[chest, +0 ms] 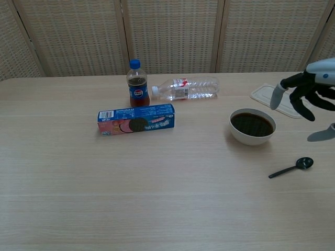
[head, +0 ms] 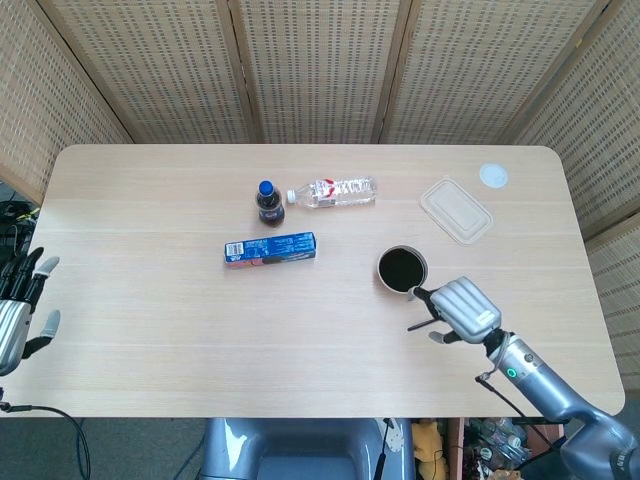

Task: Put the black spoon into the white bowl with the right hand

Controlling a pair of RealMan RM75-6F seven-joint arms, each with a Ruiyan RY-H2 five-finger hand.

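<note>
Black spoon (chest: 291, 167) is on the bare table (chest: 167, 209), just in front of the white bowl (chest: 252, 126) and a bit to its right, bowl end pointing away toward the right. Nothing's touching it yet.

The right hand (chest: 309, 99) hangs over it with fingers spread and nothing in them, so I'd call this the reach step, grasp not started. Next move looks like coming straight down and pinching that thin handle, which lies flat on the wood, so it'll probably be fiddly to get fingertips under. The bowl holds something dark, and it's close enough that bumping the rim seems like a real risk.

Views differ a lot here. From the head camera the right hand (head: 462, 309) covers most of the spoon; only a bit of handle pokes out. The chest camera shows the whole spoon and the air gap above it.

The left hand (head: 18, 312) only shows in the head view, open, parked off the table's left edge.
</note>
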